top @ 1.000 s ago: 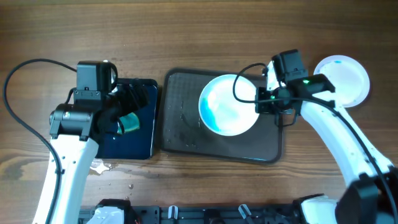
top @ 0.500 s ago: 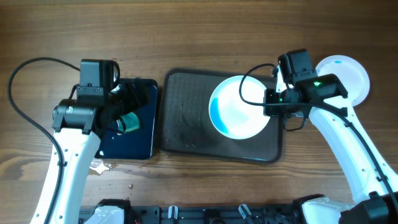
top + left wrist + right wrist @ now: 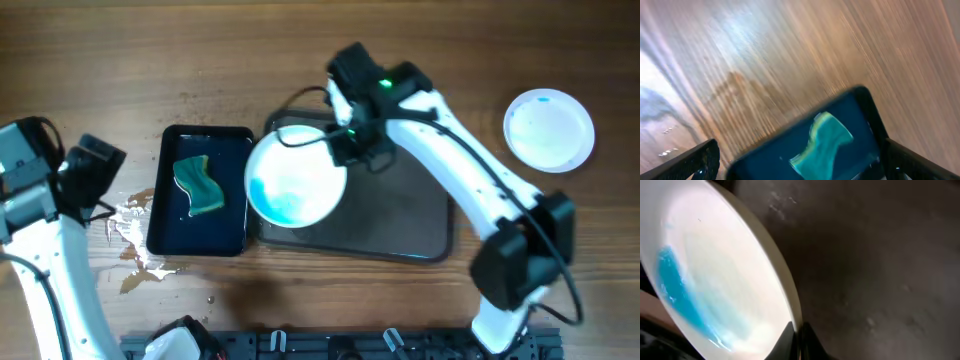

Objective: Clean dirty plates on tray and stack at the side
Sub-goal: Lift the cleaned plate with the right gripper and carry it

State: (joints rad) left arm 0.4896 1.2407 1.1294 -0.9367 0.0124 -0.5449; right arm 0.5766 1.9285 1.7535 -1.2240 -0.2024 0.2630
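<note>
Over the left edge of the tray (image 3: 400,215), the right pincer (image 3: 345,150) grips a dirty plate (image 3: 295,180) by its rim, blue smear upward. It seems the carrying step. The left pincer (image 3: 800,157), wide and empty, hangs near the left edge of the surface (image 3: 300,60); next it probably must keep clear of the moving plate. A second plate (image 3: 548,128) lies near the right edge.

The large dark grey-brown rectangular tray (image 3: 400,215) has the smaller glossy black tray (image 3: 205,131) just left of it, a green wavy sponge (image 3: 197,183) lying in that. A smeared round white plate (image 3: 295,182) overlaps the large tray's left edge; a second white plate (image 3: 548,130) lies well to its right
</note>
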